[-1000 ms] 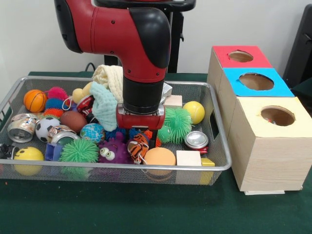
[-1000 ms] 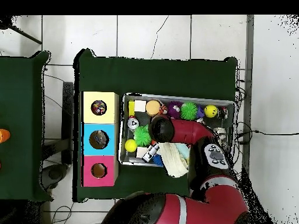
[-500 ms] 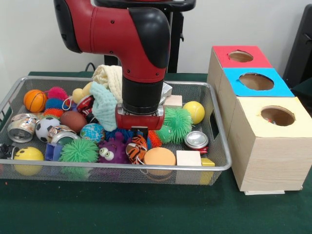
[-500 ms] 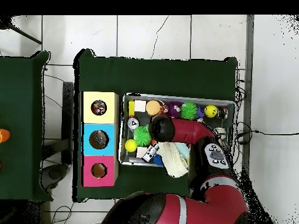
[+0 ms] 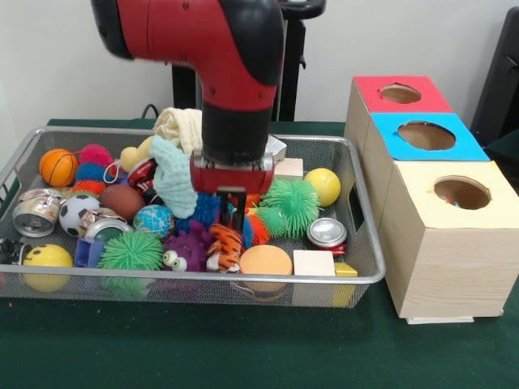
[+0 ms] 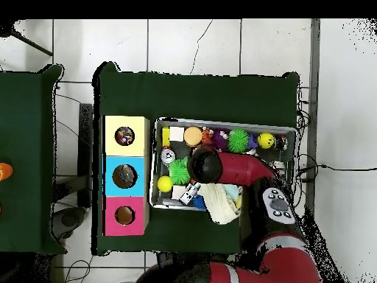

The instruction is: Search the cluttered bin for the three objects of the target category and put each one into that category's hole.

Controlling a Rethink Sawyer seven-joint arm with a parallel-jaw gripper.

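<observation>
My gripper (image 5: 231, 220) reaches down into the middle of the wire bin (image 5: 203, 276). Its dark fingers stand close together, shut on a red-orange and blue fuzzy toy just behind an orange-and-black striped tiger toy (image 5: 225, 246), which lies beneath them. Around the toy lie a purple googly-eyed monster (image 5: 185, 250), an orange disc (image 5: 265, 260) and a green spiky ball (image 5: 290, 207). Three hole-topped boxes stand to the right: red (image 5: 401, 94), blue (image 5: 426, 136) and cream (image 5: 461, 193). In the overhead view the arm (image 6: 221, 166) covers the gripper.
The bin also holds a silver can (image 5: 327, 232), a wooden block (image 5: 314, 262), a yellow ball (image 5: 323, 185), a globe ball (image 5: 153, 220), another green spiky ball (image 5: 130, 251) and a pale green cloth (image 5: 174, 174). The bin's right wall lies close to the boxes.
The arm has risen from deep among the toys. The tiger toy lies much as before under the fingers.
</observation>
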